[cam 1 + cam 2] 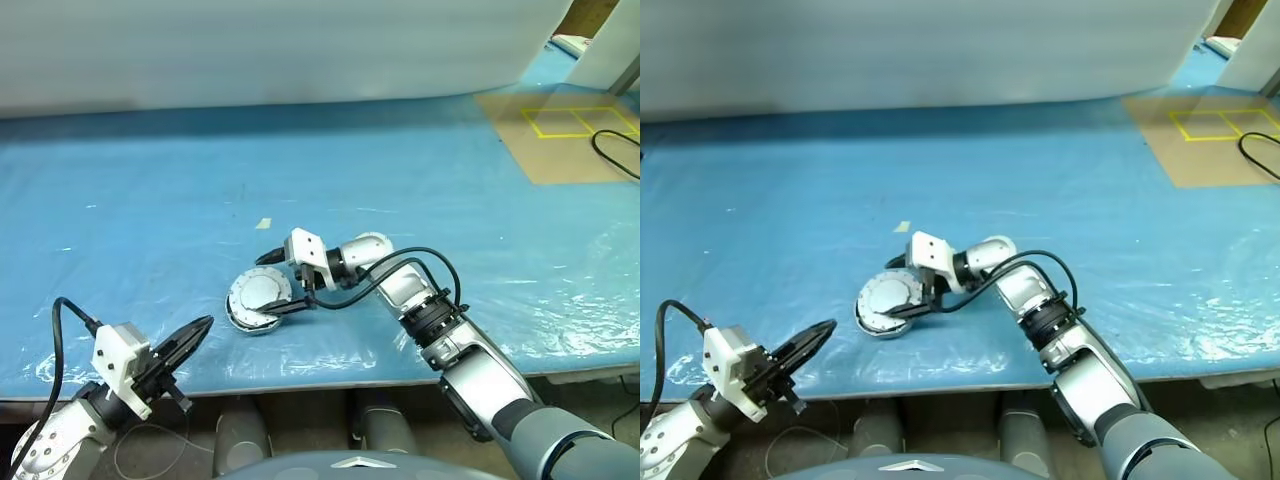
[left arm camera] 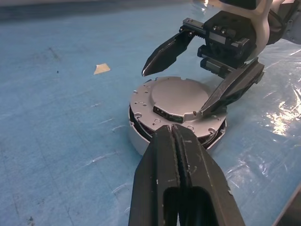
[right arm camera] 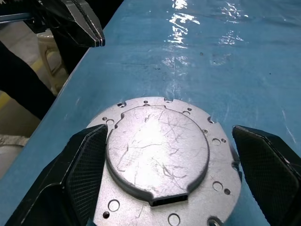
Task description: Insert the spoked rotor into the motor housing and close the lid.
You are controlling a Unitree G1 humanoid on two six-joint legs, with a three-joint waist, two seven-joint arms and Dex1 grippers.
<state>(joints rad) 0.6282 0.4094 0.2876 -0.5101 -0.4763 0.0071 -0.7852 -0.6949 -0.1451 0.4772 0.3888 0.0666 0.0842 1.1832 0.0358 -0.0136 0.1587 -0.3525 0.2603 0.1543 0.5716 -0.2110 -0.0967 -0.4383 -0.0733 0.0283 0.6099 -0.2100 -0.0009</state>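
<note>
The lid (image 2: 175, 99) lies plain grey face up on the motor housing (image 2: 139, 142), near the front middle of the blue table. A dark gap shows under the lid's rim on one side. My right gripper (image 1: 266, 286) is open, one finger on each side of the lid (image 3: 157, 150), and its pads (image 3: 87, 160) stand apart from the rim. My left gripper (image 1: 205, 323) is shut on nothing. It hangs by the table's front edge, to the left of the housing, and points at it. The spoked rotor is hidden.
A small tan scrap (image 1: 263, 224) lies just behind the housing. A brown board with yellow tape squares (image 1: 570, 130) and a black cable (image 1: 615, 150) are at the far right. The table's front edge (image 1: 330, 375) runs just below the housing.
</note>
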